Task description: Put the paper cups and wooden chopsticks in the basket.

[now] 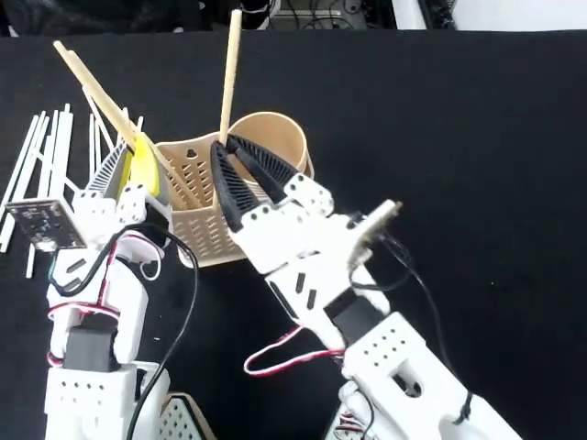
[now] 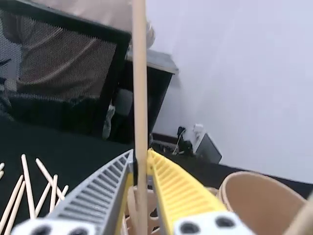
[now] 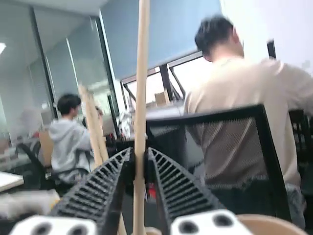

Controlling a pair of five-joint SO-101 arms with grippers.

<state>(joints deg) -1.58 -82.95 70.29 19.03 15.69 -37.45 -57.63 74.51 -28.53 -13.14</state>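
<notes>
A beige perforated basket (image 1: pixel 197 225) stands between the two arms. A paper cup (image 1: pixel 275 133) sits at its far right side; I cannot tell if it is inside. My left gripper (image 1: pixel 128 156), grey and yellow, is shut on a wooden chopstick (image 1: pixel 96 92) that slants up and away to the left, its lower end at the basket. The same stick (image 2: pixel 139 88) stands between the fingers (image 2: pixel 171 186). My right gripper (image 1: pixel 223 145), black, is shut on an upright chopstick (image 1: pixel 229 73) over the basket. That stick (image 3: pixel 142 73) runs between the black fingers (image 3: pixel 176 186).
Several loose chopsticks (image 1: pixel 41 156) lie on the black table at the far left, beside the left arm, and appear again as sticks (image 2: pixel 24 191). The cup's rim (image 2: pixel 259 196) is close to the right gripper. The table's right half is open black surface (image 1: pixel 477 137).
</notes>
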